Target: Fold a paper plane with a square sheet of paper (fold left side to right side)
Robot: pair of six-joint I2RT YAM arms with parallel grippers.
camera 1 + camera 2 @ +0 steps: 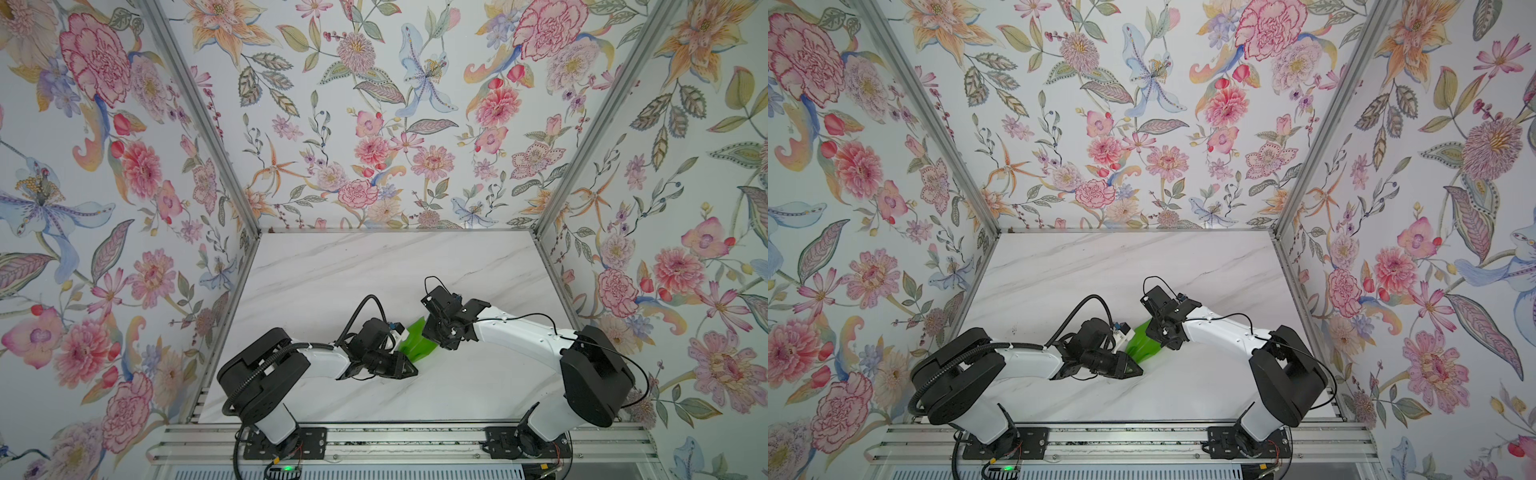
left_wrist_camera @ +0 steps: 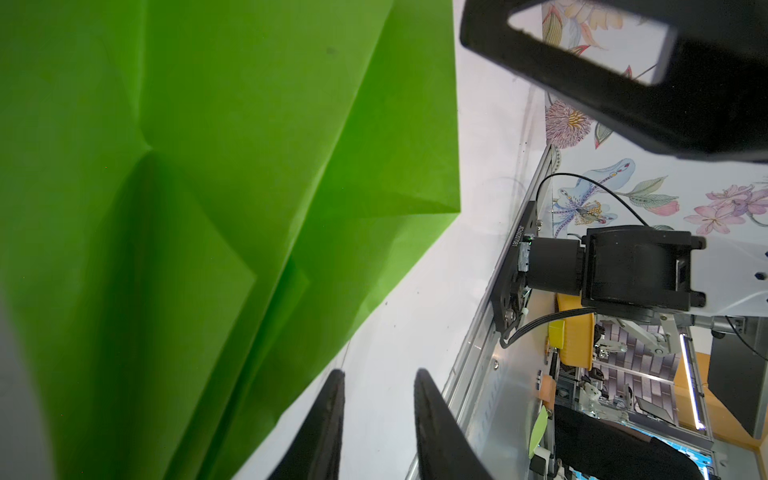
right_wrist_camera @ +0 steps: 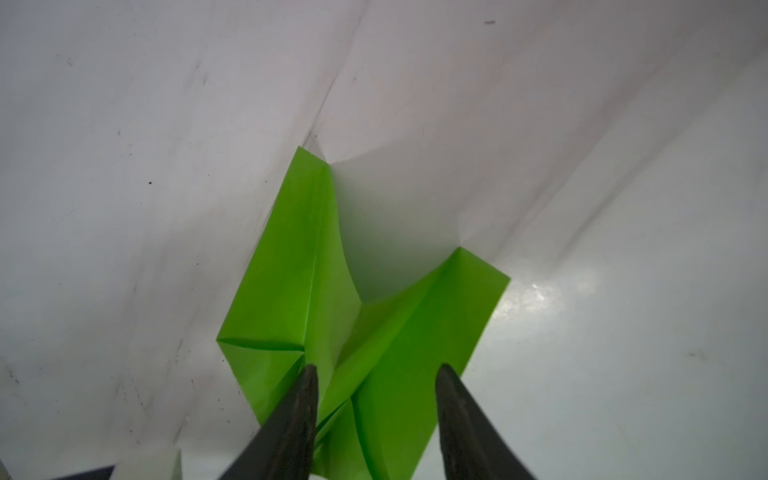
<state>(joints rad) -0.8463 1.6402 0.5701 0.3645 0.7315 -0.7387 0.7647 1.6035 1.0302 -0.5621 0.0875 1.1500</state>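
Note:
The bright green sheet of paper (image 1: 417, 344) (image 1: 1141, 344) lies mid-table between my two grippers. It is folded in layers into a rough paper plane shape, two flaps spreading from a raised centre crease (image 3: 332, 332). My right gripper (image 3: 376, 368) (image 1: 434, 338) hangs over its far end, open, with the crease and one flap between the fingers. My left gripper (image 2: 380, 372) (image 1: 412, 370) is open beside the paper's edge (image 2: 365, 299), and only white table shows between its fingers. In both top views the wrists hide much of the paper.
The white marble tabletop (image 1: 374, 270) is walled by floral panels at the back and both sides. An aluminium rail (image 1: 395, 440) with both arm bases runs along the front edge. In the left wrist view the right arm's base (image 2: 602, 270) stands beyond the paper.

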